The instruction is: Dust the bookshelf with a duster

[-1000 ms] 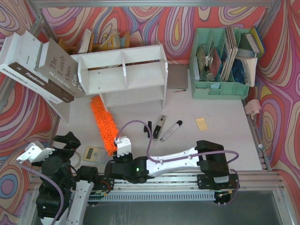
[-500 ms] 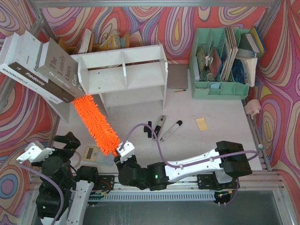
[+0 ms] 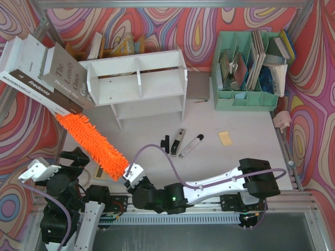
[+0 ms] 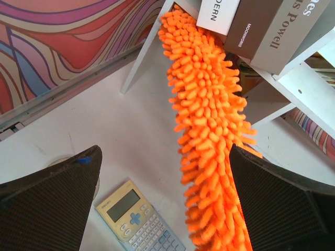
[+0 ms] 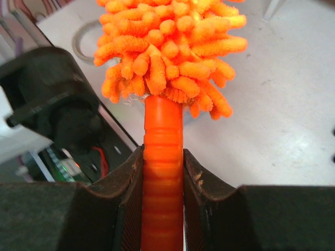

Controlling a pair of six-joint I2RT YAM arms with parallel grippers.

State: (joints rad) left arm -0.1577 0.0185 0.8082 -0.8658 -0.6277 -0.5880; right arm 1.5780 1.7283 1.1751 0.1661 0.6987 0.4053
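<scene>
While the left gripper (image 4: 165, 151) hangs spread wide and empty at the near-left corner, the duster (image 3: 91, 145) slants past it, long axis diagonal, with the fluffy tip far-left under the leaning books (image 3: 44, 78) and the handle near centre. The right gripper (image 5: 162, 172) is clamped on the thin orange handle, just below the fluff. The bookshelf (image 3: 138, 83) stands at the back, right of the tip and beyond the handle, and the coming sweep likely swings the head further left, away from its white tiers, with the right arm doing the work.
</scene>
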